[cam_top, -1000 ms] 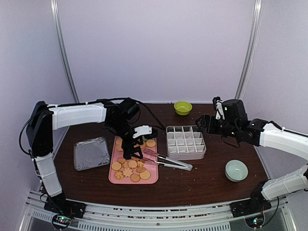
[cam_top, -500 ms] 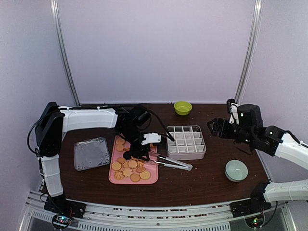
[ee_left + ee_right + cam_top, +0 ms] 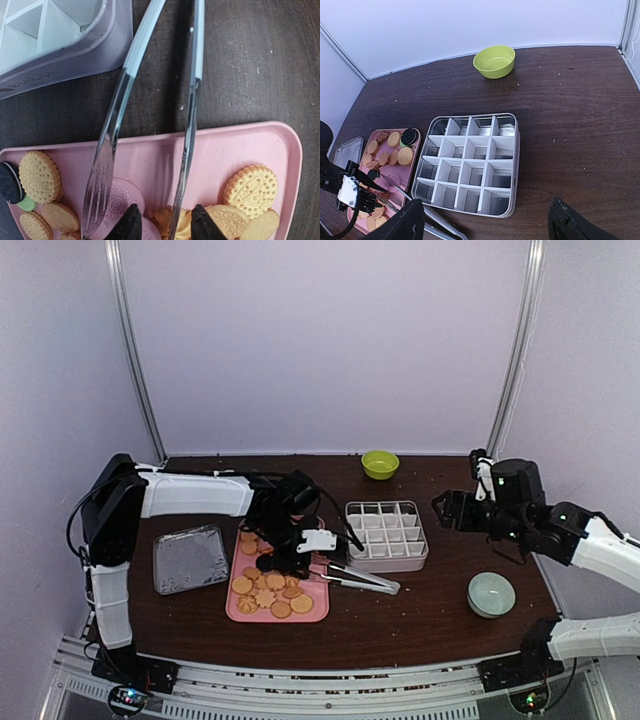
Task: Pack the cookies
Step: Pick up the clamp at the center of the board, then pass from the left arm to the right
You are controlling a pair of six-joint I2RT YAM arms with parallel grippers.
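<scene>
The cookies (image 3: 268, 590) are lying on a pink tray (image 3: 225, 145) left of the table's middle. Most are golden rounds and flower shapes with stamped patterns, with a pink one and a black one among them. No wording on them is showing clearly enough to read. Metal tongs (image 3: 117, 115) are resting with their tips on the tray and their handles running out beside a divided box (image 3: 75, 52). Raised lettering on the box's rim is too faint to read, and its compartments are showing bare floors.

The left gripper (image 3: 167, 227) is reaching down from a bent wrist over the tray. Its fingers (image 3: 131, 225) are standing partly apart, straddling one tong arm and a golden flower cookie. The right gripper (image 3: 485, 227) is hanging above the table to the right of the box, spread wide and carrying nothing.

A green bowl (image 3: 505, 67) is sitting behind the box, a pale bowl (image 3: 473, 592) near the right arm, and a foil tray (image 3: 190, 558) left of the pink one.
</scene>
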